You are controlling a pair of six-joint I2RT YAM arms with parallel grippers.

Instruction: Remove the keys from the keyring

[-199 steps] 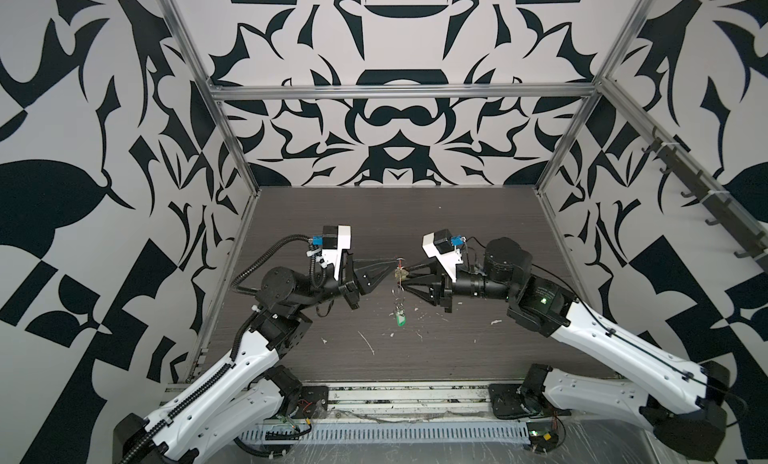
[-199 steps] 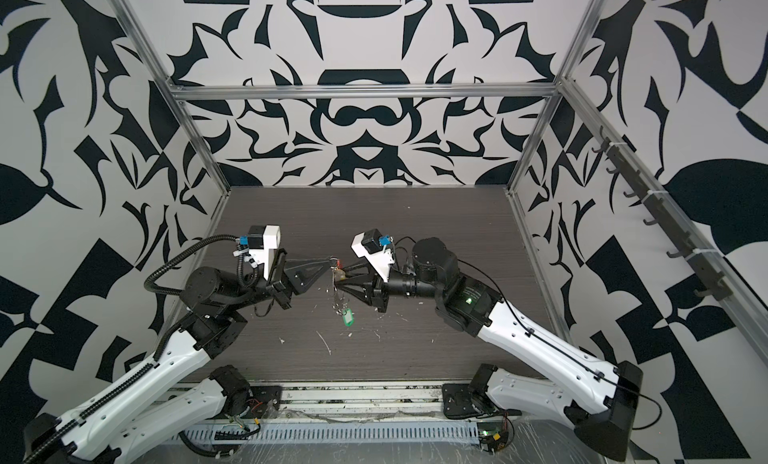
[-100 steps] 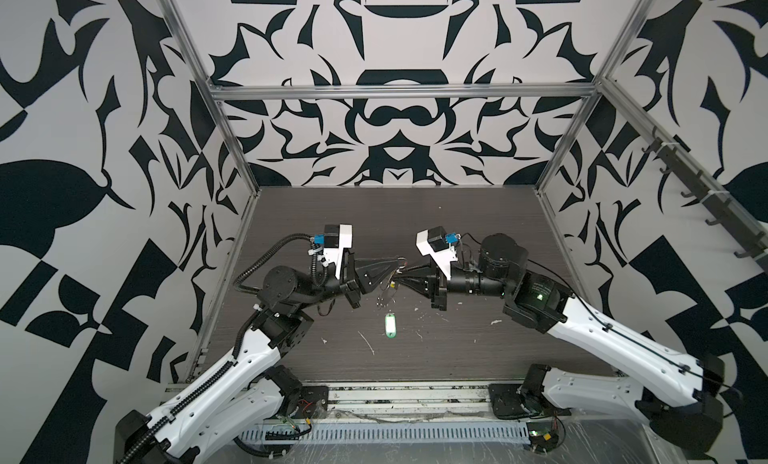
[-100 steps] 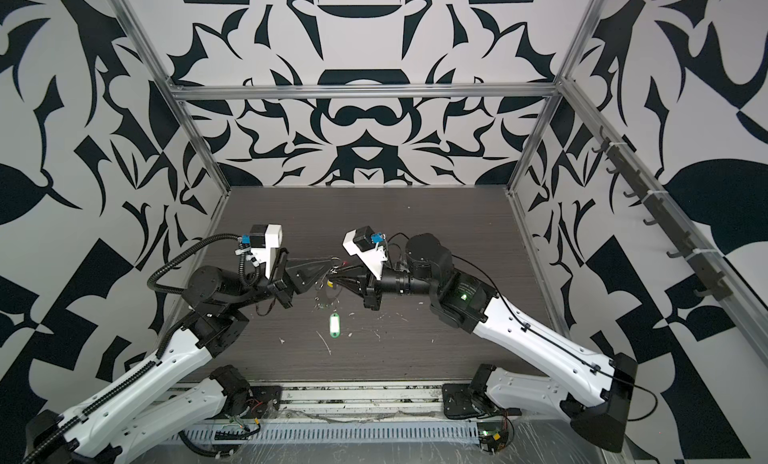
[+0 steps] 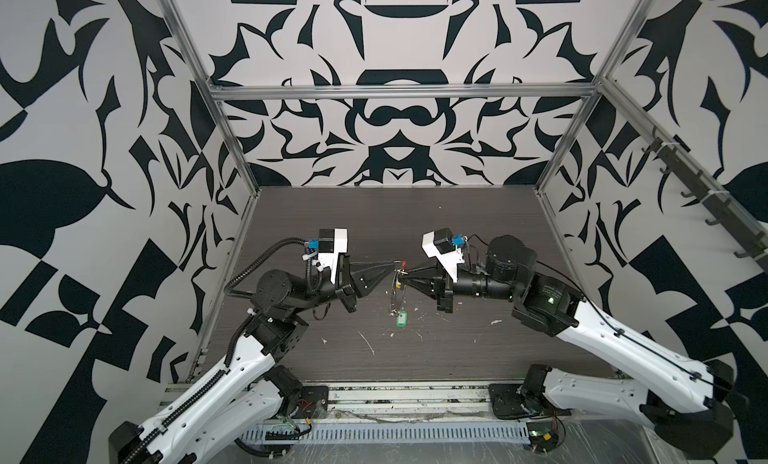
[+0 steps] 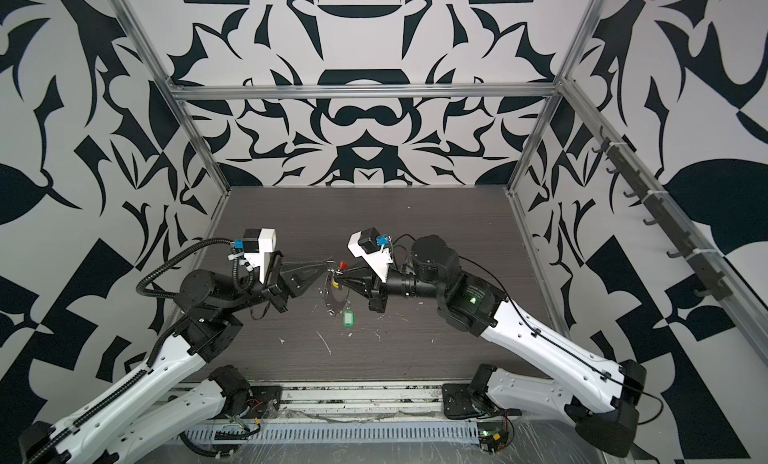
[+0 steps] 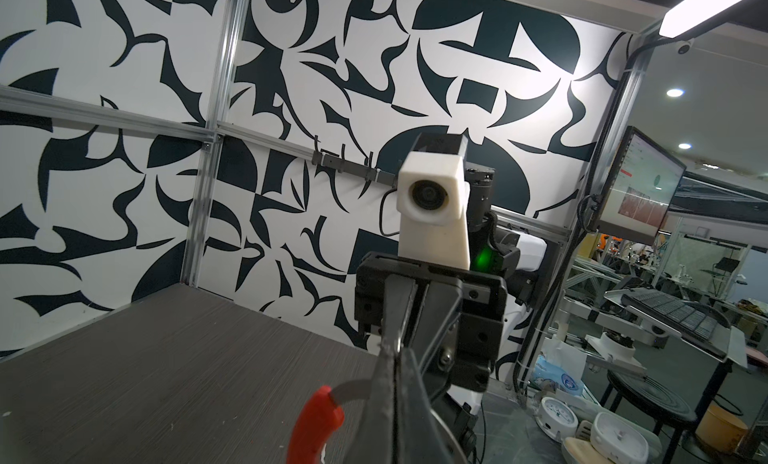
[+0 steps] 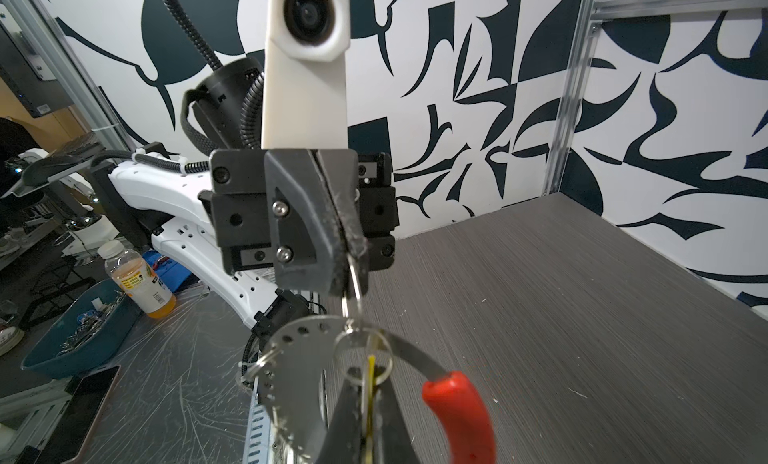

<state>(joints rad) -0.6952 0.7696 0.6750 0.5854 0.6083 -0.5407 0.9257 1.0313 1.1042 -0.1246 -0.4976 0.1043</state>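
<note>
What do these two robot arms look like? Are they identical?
Nearly twins: white shells on the long links, black joints, black wedge-shaped jaws, each topped by a white camera block with a blue connector. The left arm carries a ribbed black cable hose; the right arm shows a thin black wire and a small green light.

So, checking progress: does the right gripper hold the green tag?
No, the green tag is apart from the right gripper, outside its jaws.

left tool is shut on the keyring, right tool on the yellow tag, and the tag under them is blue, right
No: the lower tag is green, not blue (both top views). Left tool shut on the keyring, right tool on the yellow tag: correct.
</note>
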